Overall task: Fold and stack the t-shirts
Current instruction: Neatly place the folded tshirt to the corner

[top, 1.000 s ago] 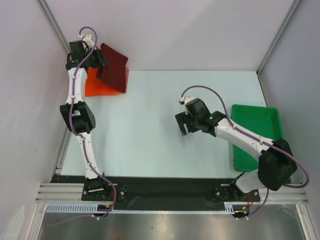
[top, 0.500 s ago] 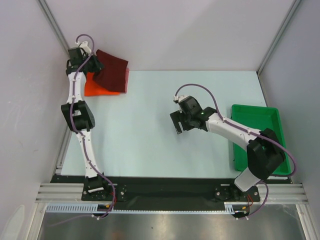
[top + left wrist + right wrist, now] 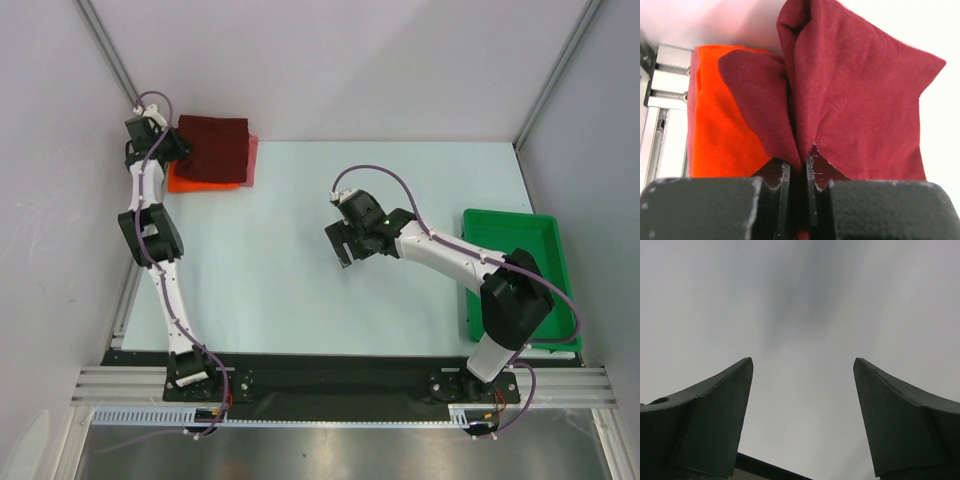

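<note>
Three shirts in the far-left corner, top view. The maroon shirt [image 3: 215,147] lies on top, the orange-red shirt [image 3: 188,181] under it pokes out at the near-left, and a strip of the pinkish shirt [image 3: 253,158] shows at the right edge. It looks like a stack being finished, with maroon as the top layer. The left gripper [image 3: 176,149] is at the maroon shirt's left edge, probably holding that edge to square it over the pile before letting go. The right gripper [image 3: 344,243] hovers mid-table [image 3: 290,300], well apart from the stack and carrying nothing. The green tray [image 3: 512,216] sits at the right edge of the table. Nothing shows in its visible part, though the right arm covers some of it.

Left wrist view: the left gripper [image 3: 799,169] is clamped on the maroon shirt [image 3: 855,100], its fingers [image 3: 776,174] nearly together with a pinch of cloth between them. The cloth bunches into a fold at the pinch and fans out beyond. The orange-red shirt [image 3: 720,135] is underneath on the left, beside a metal rail [image 3: 662,82].

Right wrist view: the right gripper [image 3: 802,362] has its fingers [image 3: 710,415] spread wide with nothing between them. Only a blurred grey surface shows ahead. Likely parked out of the way.
</note>
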Controlling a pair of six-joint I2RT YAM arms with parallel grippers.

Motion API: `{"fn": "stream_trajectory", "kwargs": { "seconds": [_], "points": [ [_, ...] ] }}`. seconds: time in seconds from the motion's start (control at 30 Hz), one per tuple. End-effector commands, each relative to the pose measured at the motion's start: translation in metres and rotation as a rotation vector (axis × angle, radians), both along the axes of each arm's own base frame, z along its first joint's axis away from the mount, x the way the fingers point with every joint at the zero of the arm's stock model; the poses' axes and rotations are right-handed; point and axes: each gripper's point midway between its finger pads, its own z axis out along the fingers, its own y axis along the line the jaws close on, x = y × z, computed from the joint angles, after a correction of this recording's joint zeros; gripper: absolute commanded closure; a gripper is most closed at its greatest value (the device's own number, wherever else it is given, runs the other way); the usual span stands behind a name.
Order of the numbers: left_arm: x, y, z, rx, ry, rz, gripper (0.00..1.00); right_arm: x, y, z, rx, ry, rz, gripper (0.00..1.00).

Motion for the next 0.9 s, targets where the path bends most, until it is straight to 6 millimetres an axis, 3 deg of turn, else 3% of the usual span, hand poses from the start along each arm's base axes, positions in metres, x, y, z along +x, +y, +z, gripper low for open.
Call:
{"fn": "stream_trajectory", "kwargs": {
  "seconds": [0.0,0.07,0.1,0.23,0.33,0.37,0.4,0.43,0.5,0.53,0.63,0.73,0.77,0.87],
  "points": [
    [0.011,0.024,0.035,0.022,-0.112,0.066,0.91,0.003,-0.002,0.015,-0.021,-0.030,-0.027,0.13],
    [0.006,0.027,0.027,0.014,-0.092,0.082,0.98,0.001,-0.002,0.020,-0.026,-0.041,-0.027,0.13],
    [0.005,0.029,0.040,0.020,-0.111,0.097,0.99,0.001,-0.001,0.024,-0.025,-0.050,-0.023,0.13],
    [-0.002,0.039,0.049,0.014,-0.082,0.184,1.00,-0.001,-0.003,0.033,-0.040,-0.066,-0.017,0.13],
    [-0.012,0.043,0.077,0.024,-0.082,0.226,1.00,-0.002,-0.001,0.035,-0.029,-0.075,-0.022,0.13],
    [-0.017,0.045,0.064,0.020,-0.053,0.238,0.96,-0.003,0.000,0.035,-0.024,-0.073,-0.022,0.13],
    [-0.016,0.047,0.068,0.026,-0.074,0.244,0.89,-0.007,0.003,0.032,-0.023,-0.068,-0.010,0.13],
    [-0.015,0.050,0.059,0.021,-0.061,0.248,0.75,-0.007,0.004,0.035,-0.015,-0.077,-0.010,0.13],
    [-0.011,0.054,0.069,0.005,-0.077,0.241,0.70,-0.011,0.004,0.033,-0.019,-0.077,-0.007,0.13],
    [-0.009,0.056,0.069,0.007,-0.076,0.250,0.62,-0.012,0.004,0.035,-0.013,-0.083,-0.008,0.13],
    [-0.011,0.059,0.084,0.019,-0.105,0.279,0.53,-0.015,0.002,0.034,-0.011,-0.079,-0.012,0.13],
    [-0.018,0.053,0.115,0.072,-0.132,0.306,0.48,-0.018,0.001,0.038,-0.003,-0.086,-0.017,0.13],
    [-0.020,0.039,0.132,0.091,-0.151,0.294,0.47,-0.018,0.000,0.041,0.002,-0.090,-0.017,0.13],
    [-0.020,0.012,0.154,0.102,-0.200,0.234,0.45,-0.019,0.001,0.044,0.007,-0.099,-0.011,0.13]
  ]
}}
